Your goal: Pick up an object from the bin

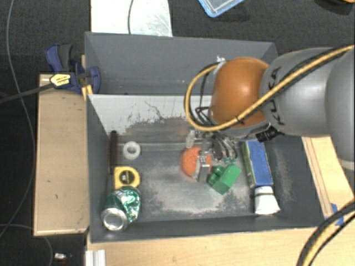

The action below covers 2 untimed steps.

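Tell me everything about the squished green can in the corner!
The can is shiny green metal with a round silver end tipped up toward the camera. It is crushed and dented, and it lies on its side on the bin floor in the near left corner, close to the left wall. A small round yellow thing lies just behind it, so close that they may touch. Nothing is gripping the can.

Orange ball (189, 162): round, on the bin (166, 190) floor near centre, its right side hidden behind the tool (206, 162). Green block (224, 177): chunky, tilted, just right of the ball, lower down. Whether they touch: can't tell.
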Tool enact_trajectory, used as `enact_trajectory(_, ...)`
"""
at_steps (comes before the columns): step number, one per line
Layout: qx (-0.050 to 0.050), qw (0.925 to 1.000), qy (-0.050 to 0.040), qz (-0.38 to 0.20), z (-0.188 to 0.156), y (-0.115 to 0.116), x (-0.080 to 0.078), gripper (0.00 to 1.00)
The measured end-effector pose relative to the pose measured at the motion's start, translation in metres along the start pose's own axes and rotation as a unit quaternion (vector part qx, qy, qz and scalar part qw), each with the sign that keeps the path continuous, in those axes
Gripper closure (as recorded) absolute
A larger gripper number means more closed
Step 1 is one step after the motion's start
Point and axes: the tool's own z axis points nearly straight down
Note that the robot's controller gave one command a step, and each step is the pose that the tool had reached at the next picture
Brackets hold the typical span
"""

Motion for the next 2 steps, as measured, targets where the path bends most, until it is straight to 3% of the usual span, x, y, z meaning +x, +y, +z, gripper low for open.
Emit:
enact_trajectory(1, 0.000, 1.0000, -0.0038, 0.001, -0.005, 0.000, -0.002, 0.00)
enact_trajectory(2, -0.001, 0.9994, -0.0060, 0.035, 0.017, -0.016, -0.009, 0.00)
